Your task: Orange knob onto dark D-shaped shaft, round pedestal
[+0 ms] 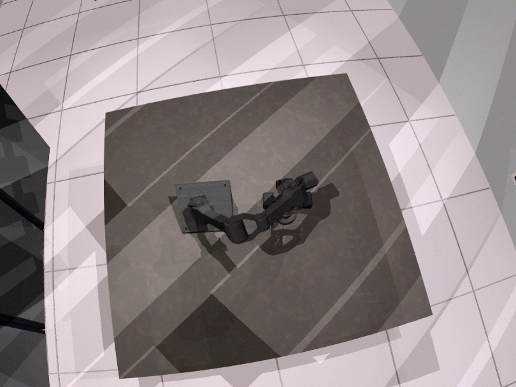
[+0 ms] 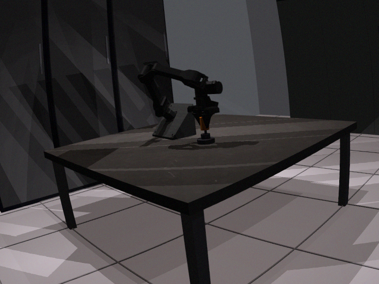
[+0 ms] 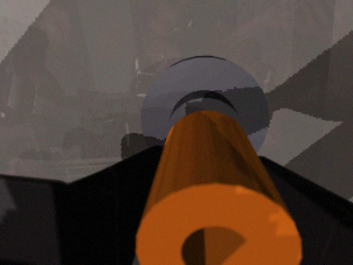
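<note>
My gripper (image 2: 203, 117) (image 3: 206, 160) (image 1: 287, 208) is shut on the orange knob (image 2: 202, 123) (image 3: 210, 156). It holds the knob roughly upright, slightly tilted, right over the round grey pedestal (image 2: 205, 140) (image 3: 157, 108) (image 1: 288, 220). The wrist view looks down the knob's length: its near end shows a D-shaped hole, and its far end covers most of the dark shaft (image 3: 197, 99) (image 2: 205, 134). In the exterior view the knob's lower end hangs just above the shaft top, apart from the pedestal. The shaft's flat side is hidden. In the top view only a sliver of orange shows under the wrist.
The pedestal stands near the middle of a dark square table (image 1: 172, 296) (image 2: 221, 170). The arm's base (image 2: 175, 123) sits on a grey plate (image 1: 217, 189) to the left of the pedestal. Dark cabinets line the wall behind the table.
</note>
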`<state>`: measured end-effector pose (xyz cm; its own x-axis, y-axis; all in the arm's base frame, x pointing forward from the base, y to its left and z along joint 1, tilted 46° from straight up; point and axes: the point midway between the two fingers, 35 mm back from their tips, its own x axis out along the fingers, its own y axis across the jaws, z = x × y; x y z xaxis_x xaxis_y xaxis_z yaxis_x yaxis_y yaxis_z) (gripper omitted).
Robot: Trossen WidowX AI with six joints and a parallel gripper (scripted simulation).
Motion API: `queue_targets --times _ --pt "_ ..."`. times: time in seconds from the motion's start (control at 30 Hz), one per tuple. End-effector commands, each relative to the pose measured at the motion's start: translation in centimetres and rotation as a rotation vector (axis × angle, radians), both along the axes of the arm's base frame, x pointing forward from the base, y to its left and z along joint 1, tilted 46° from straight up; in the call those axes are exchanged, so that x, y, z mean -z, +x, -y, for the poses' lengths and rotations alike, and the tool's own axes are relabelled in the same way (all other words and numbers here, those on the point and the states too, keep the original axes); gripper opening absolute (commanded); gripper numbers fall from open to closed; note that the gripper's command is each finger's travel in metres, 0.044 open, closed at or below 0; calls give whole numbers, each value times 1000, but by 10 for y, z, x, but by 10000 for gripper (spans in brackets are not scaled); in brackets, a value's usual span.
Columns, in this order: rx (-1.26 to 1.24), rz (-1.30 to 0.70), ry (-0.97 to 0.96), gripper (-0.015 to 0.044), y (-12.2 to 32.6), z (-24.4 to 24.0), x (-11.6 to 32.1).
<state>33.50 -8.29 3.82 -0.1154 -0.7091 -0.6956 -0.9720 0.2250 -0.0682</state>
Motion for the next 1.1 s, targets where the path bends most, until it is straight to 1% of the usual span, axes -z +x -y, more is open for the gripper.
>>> queue_targets --times 0.0,0.57,0.67,1.07 --pt "219 225 -38 0 0 0 -1" --pt "1025 1047 -171 0 -2 0 1" --pt "1066 1089 -177 0 -1 0 2" --pt "1066 1089 -177 0 -1 0 0"
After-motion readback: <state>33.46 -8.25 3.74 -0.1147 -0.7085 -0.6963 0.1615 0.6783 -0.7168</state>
